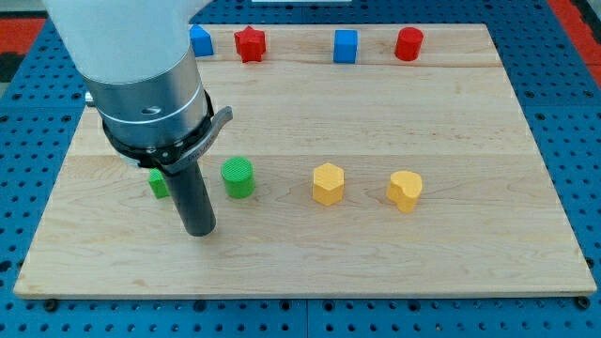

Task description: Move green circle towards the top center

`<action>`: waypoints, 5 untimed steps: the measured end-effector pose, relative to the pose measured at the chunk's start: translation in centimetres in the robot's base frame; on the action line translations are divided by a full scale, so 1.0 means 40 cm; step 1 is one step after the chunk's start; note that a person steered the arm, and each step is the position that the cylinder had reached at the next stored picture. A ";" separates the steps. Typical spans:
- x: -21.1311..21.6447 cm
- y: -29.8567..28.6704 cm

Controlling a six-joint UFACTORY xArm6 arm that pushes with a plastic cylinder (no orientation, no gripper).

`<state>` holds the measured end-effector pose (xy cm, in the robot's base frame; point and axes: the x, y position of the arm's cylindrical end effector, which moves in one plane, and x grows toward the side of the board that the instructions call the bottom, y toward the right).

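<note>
The green circle (238, 177) is a round green block standing left of the board's middle. My tip (200, 231) rests on the board just below and to the left of it, a short gap apart. A second green block (158, 184) sits further left, partly hidden behind the rod, its shape unclear.
Along the view's top edge stand a blue block (200, 40), a red star (250, 43), a blue cube (346, 46) and a red round block (408, 43). A yellow hexagon (328, 183) and a yellow heart (405, 190) sit right of the green circle. The wooden board (470, 113) lies on a blue pegboard.
</note>
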<state>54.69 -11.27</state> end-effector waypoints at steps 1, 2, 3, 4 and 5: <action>-0.008 0.000; -0.059 0.043; -0.102 0.058; -0.149 0.057; -0.217 0.099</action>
<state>46.02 -7.32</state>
